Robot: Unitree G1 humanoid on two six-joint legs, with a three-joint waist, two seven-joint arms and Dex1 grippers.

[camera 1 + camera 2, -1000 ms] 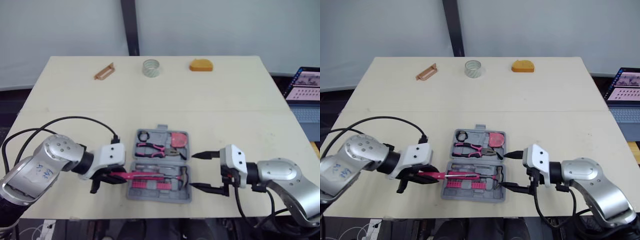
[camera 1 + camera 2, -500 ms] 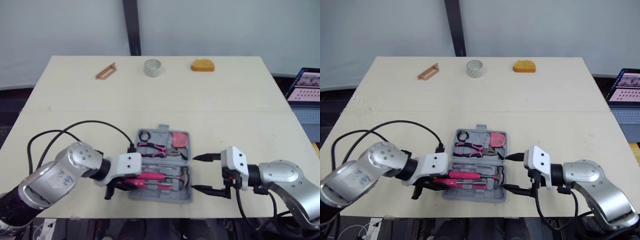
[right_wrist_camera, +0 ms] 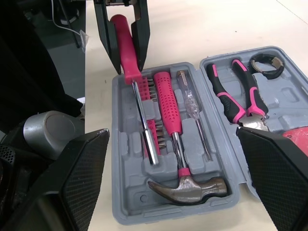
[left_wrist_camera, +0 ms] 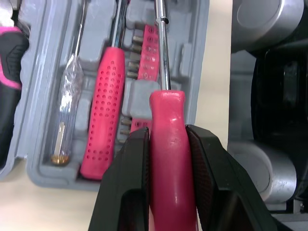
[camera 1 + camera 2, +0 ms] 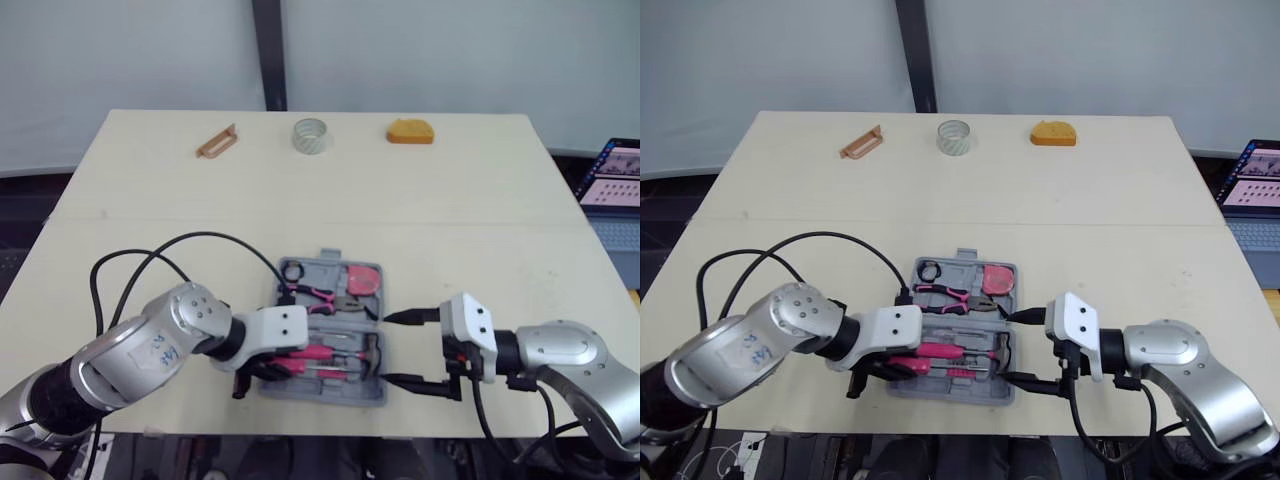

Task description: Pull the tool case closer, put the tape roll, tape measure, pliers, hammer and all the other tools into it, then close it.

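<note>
From the left eye, the left arm bends in low from 8 o'clock. The left gripper (image 5: 262, 366) sits at the near left corner of the open tool case (image 5: 322, 395). The case lies at 6 o'clock on the table (image 5: 480, 220). The right gripper (image 5: 388, 348) waits at the case's 3 o'clock side with its claw wide apart. The tape roll (image 5: 310, 136) is at 12 o'clock, a bread-shaped thing (image 5: 411, 131) at 1 and a brown tool (image 5: 217, 141) at 11.

From the left wrist, the black fingers (image 4: 130, 183) pinch the pink screwdriver (image 4: 167, 144). It is just above the case, beside the hammer (image 4: 105, 110).

From the right wrist, the screwdriver lies along the hammer, and its tip points at the right gripper. The pliers (image 3: 240, 96) are in the other half.
</note>
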